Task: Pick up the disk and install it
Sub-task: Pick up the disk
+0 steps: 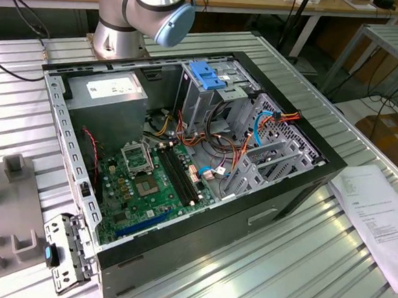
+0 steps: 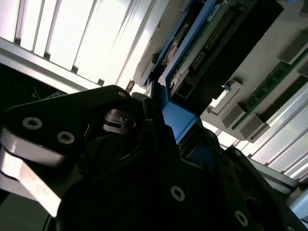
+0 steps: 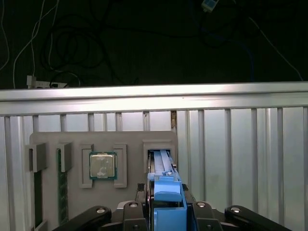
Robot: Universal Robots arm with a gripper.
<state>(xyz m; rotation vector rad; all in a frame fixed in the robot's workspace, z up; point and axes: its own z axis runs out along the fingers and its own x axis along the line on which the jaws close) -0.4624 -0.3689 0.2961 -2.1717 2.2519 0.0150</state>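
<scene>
The table [image 1: 355, 272] is slatted aluminium. An open computer case [image 1: 262, 216] lies on its side across the table's middle, with the motherboard [image 1: 148, 186] facing up. A metal drive cage [image 1: 203, 101] with a blue handle [image 1: 206, 74] stands at the case's far side, near the arm base [image 1: 122, 25]. A printed sheet [image 1: 380, 211] lies near the table edge at the exterior view's right.

A grey tray [image 1: 8, 210] sits at the table edge at the exterior view's left. In the first wrist view the tray [image 3: 130, 137] lies close to the table's rim.

The gripper [image 3: 166, 197] hangs over one end of the tray. It is clamped on the disk [image 3: 166, 185], with one dark finger [image 3: 191, 202] pressed to each side of the blue carrier rail. The second wrist view shows the gripper [image 2: 161, 120] with the blue rail caught between its black fingers, and the disk [image 2: 202, 43] with its green circuit board and connector exposed.

The disk stands on edge at the slot in the tray's end, its lower edge reaching into the slot opening. Whether it is seated there or slightly raised cannot be told.

Other tray contents:
- CPU [image 3: 102, 165] – flat in the pocket just beside the disk slot.
- Two memory sticks [image 3: 62, 192] – in narrow slots at the tray's opposite end, beyond the CPU.
</scene>
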